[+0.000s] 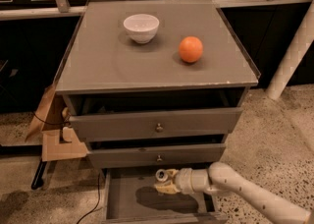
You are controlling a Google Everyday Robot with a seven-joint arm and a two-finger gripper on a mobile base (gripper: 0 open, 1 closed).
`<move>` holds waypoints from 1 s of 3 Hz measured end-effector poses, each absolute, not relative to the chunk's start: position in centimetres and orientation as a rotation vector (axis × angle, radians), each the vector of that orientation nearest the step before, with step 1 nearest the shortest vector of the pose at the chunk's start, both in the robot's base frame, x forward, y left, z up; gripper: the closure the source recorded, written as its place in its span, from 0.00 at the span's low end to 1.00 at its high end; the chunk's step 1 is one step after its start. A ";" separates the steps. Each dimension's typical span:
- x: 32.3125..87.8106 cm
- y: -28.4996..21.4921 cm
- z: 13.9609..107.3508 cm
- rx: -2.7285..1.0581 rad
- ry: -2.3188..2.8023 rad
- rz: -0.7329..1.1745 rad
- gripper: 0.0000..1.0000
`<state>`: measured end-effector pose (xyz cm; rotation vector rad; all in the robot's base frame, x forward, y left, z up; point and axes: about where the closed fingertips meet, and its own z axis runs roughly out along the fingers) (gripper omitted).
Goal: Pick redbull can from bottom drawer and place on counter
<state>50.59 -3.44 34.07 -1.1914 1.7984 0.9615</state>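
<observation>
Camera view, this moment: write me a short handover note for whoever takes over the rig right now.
End effector: reached into the open bottom drawer, right at the redbull can. It has a grip.
Can: held in the gripper, being lifted inside the drawer, silver top showing, not yet out.
Counter: holds a white bowl and an orange; no can on it.
Done: drawer open, arm at the can.
Left: lift the can clear of the drawer, set it on bare counter, probably in front of the bowl.
</observation>
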 end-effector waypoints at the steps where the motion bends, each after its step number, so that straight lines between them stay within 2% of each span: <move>1: 52.2 -4.5 37.8 -1.233 1.788 0.898 1.00; 3: 52.1 -4.8 40.7 -1.227 1.766 0.882 1.00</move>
